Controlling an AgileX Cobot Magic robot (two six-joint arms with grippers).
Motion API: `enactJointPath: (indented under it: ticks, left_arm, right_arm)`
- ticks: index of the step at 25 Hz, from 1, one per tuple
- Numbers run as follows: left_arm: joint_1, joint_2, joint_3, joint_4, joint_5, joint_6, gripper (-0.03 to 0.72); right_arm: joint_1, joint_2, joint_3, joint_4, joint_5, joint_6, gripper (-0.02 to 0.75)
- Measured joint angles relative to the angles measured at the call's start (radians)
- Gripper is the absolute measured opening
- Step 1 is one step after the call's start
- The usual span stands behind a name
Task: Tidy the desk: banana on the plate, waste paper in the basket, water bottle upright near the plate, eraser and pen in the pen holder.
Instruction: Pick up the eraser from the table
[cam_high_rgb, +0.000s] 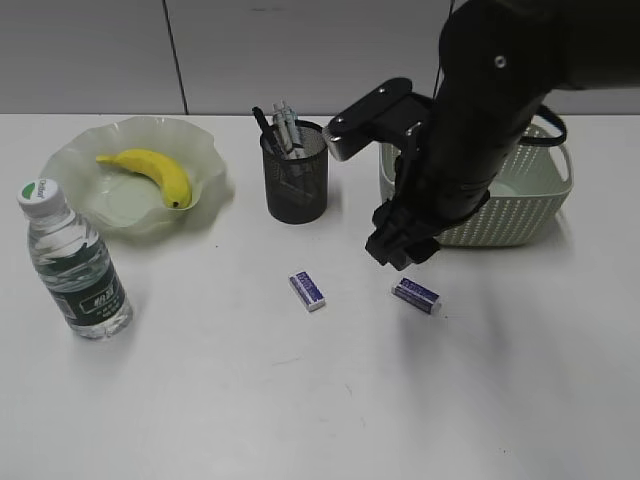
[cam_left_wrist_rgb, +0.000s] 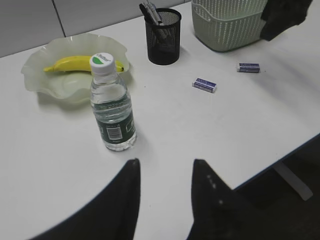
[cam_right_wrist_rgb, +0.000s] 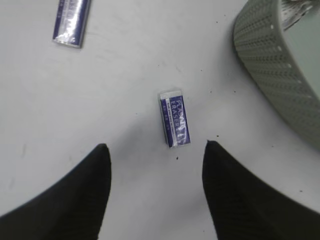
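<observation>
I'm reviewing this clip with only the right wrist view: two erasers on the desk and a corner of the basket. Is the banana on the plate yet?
Observer: Yes, the banana lies in the plate, at the far left of the exterior view.
Operator: And the water bottle?
Observer: The water bottle stands upright with its cap on, just in front of the plate.
Operator: Anything in the pen holder?
Observer: The pen holder has pens sticking out of its top.
</observation>
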Motion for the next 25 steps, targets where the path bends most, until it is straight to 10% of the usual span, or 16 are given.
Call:
enactJointPath:
  ticks: [16,25]
  left_arm:
    - [0.0,0.002,0.0,0.004,0.0,0.0,0.262]
    - [0.0,0.011,0.0,0.004,-0.001,-0.001,0.262]
  right_arm:
    - [-0.11,0.295,-0.072,0.153,-0.08,-0.14,0.461]
    - [-0.11,0.332,-0.072,0.14,-0.086,-0.137,0.283]
